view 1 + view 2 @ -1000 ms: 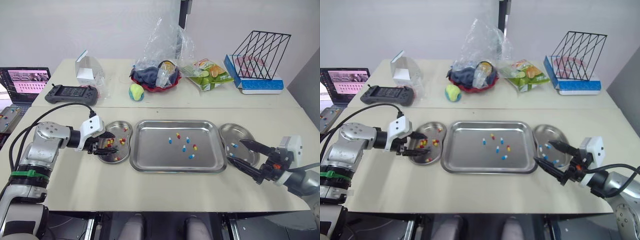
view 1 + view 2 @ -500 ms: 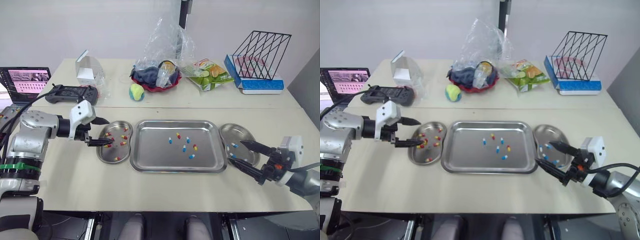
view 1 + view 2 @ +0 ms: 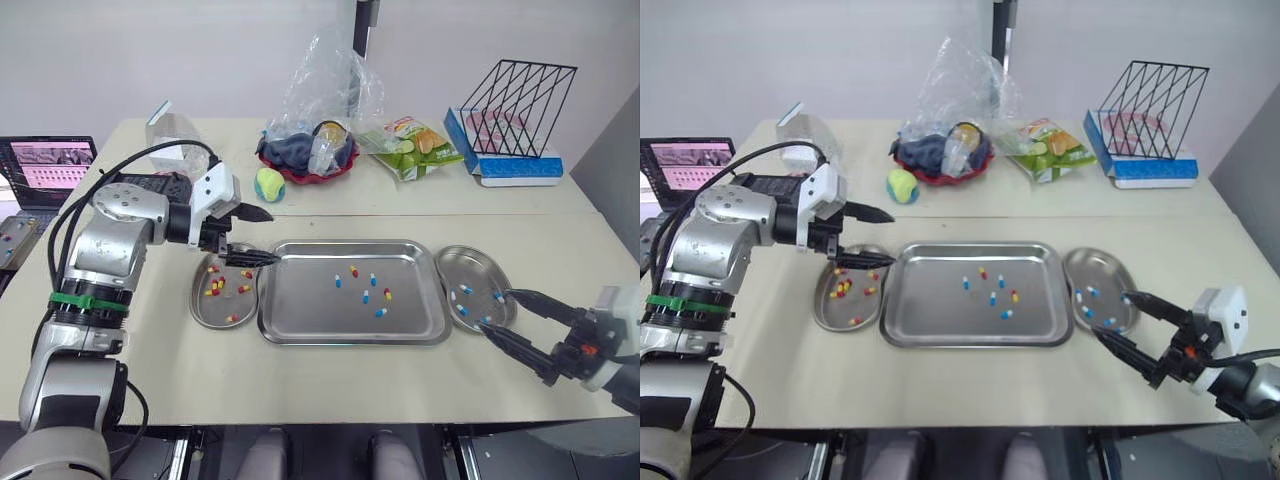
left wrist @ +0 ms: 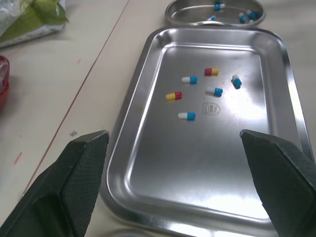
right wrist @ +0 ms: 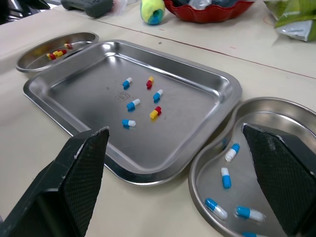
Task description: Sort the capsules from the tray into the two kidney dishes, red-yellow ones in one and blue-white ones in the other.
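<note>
Left claw (image 3: 272,236) — agape, tray (image 3: 350,340) just ahead

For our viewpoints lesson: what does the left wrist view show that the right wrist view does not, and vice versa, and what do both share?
Left wrist, not right: the open left gripper, aimed over the tray. Right wrist, not left: the open right gripper, red-yellow capsules in the left dish, the ball, the controller. Both: the tray's six loose capsules, two red-yellow and four blue-white, and the right dish holding blue-white capsules. A dark shape at the right wrist view's edge cannot be named.
</note>
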Robot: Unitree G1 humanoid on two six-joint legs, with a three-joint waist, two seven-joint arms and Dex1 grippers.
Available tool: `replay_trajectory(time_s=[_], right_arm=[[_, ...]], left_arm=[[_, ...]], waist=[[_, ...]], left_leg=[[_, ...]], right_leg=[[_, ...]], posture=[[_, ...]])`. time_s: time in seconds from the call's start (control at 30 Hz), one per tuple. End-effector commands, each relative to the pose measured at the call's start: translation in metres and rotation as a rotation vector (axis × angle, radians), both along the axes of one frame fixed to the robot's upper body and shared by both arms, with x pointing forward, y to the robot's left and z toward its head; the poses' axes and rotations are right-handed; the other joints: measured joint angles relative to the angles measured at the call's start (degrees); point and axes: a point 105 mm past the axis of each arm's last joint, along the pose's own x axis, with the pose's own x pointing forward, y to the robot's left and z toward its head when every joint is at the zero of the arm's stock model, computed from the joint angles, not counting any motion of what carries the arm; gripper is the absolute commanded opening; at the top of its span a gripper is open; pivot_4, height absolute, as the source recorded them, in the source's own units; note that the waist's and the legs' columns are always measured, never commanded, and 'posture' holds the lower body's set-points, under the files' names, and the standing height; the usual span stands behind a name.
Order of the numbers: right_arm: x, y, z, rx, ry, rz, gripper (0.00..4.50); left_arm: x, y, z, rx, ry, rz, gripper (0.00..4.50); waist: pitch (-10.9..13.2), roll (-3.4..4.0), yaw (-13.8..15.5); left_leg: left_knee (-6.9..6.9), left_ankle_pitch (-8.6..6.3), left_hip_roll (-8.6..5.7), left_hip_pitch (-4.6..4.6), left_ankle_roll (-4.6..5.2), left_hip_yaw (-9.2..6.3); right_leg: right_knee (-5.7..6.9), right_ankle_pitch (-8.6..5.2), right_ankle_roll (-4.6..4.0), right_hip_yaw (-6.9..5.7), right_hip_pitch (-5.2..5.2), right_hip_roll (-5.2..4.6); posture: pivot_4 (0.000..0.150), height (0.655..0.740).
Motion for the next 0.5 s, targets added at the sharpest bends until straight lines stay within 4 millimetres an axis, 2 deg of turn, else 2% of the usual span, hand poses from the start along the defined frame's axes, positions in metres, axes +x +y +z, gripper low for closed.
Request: replay_trajectory(time_s=[0.03,0.23,0.5], right_arm=[[-0.010,-0.007,0.012,-0.024,-0.060,-0.054,4.50],[-0.018,-0.012,0.012,-0.035,-0.059,-0.100,4.50],[-0.020,-0.014,0.013,-0.039,-0.054,-0.114,4.50]], left_arm=[[-0.003,-0.018,0.001,0.009,-0.019,-0.065,4.48],[-0.004,-0.030,-0.019,0.037,0.002,-0.095,4.48],[-0.005,-0.028,-0.033,0.038,0.034,-0.070,4.48]], waist=[[0.0,0.00,0.2],[0.0,0.00,-0.1],[0.0,0.00,0.1]], left_leg=[[0.01,0.00,-0.01,0.00,0.00,0.00],[0.01,0.00,0.00,0.02,0.01,0.00],[0.00,0.00,0.00,0.03,0.01,0.00]], right_leg=[[-0.03,0.00,0.00,0.00,0.02,0.00],[-0.18,0.00,0.00,0.01,0.01,0.00],[-0.19,0.00,0.00,0.01,0.01,0.00]], posture=[[0.150,0.7346],[0.150,0.7346],[0.150,0.7346]])
